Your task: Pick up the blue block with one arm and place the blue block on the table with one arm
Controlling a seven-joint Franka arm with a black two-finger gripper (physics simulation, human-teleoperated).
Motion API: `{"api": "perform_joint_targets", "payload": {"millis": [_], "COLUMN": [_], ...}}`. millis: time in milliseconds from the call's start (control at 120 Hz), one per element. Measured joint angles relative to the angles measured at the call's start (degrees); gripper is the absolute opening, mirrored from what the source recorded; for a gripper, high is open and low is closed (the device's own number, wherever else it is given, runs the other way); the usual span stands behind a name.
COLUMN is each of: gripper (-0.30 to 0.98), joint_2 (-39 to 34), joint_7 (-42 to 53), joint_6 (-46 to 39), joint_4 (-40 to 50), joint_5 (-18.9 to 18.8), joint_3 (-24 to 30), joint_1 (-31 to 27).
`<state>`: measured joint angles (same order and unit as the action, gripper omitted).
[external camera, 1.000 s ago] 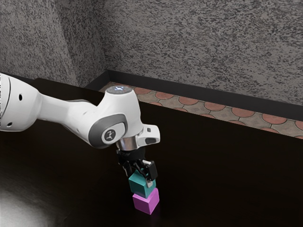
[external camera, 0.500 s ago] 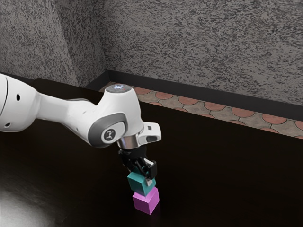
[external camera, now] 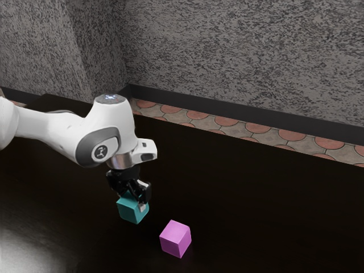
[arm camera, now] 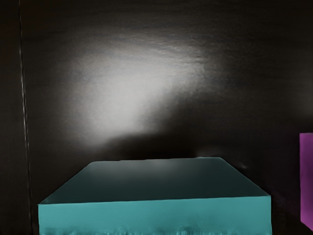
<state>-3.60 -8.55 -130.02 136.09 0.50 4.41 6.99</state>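
Block, the blue one, is pinched between both fingers of my gripper. In the exterior view, the pink block sits apart from it, toward four o'clock. I judge I'm at the setting-down step, though I can't tell whether the blue one touches the table. Next I'd ease straight down until it sits flat, let go, then lift away.

White arm, grey band around a badge, blue-marked grey cap, silvery collar, black pincer
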Motion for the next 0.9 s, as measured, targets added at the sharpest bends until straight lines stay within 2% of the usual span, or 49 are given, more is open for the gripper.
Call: {"api": "perform_joint_targets", "payload": {"millis": [200,317,400,525,567,658,700,900], "gripper": [0.38,0.39,0.48,0.57,0.59,0.62,0.64,0.67], "joint_2": [6.56,7.93,8.14,7.96,6.17,-7.42,-11.28,-14.49], "joint_7": [-0.11,-0.16,-0.09,0.03,0.05,-0.04,-0.15,-0.59], "joint_6": [-2.59,-4.13,-4.82,-5.44,-5.25,-0.23,2.97,11.9], "joint_4": [-0.34,-0.36,-0.35,-0.36,-0.3,-1.46,-3.55,-5.41], "joint_5": [-2.05,-2.29,-2.2,-2.07,-2.04,-2.1,-2.14,-2.24], "joint_3": [-2.62,-2.68,-2.66,-2.66,-2.7,-1.91,-1.52,-1.17], "joint_1": [-4.13,-1.46,0.46,0.1,-0.05,-0.59,-0.21,0.04]}}
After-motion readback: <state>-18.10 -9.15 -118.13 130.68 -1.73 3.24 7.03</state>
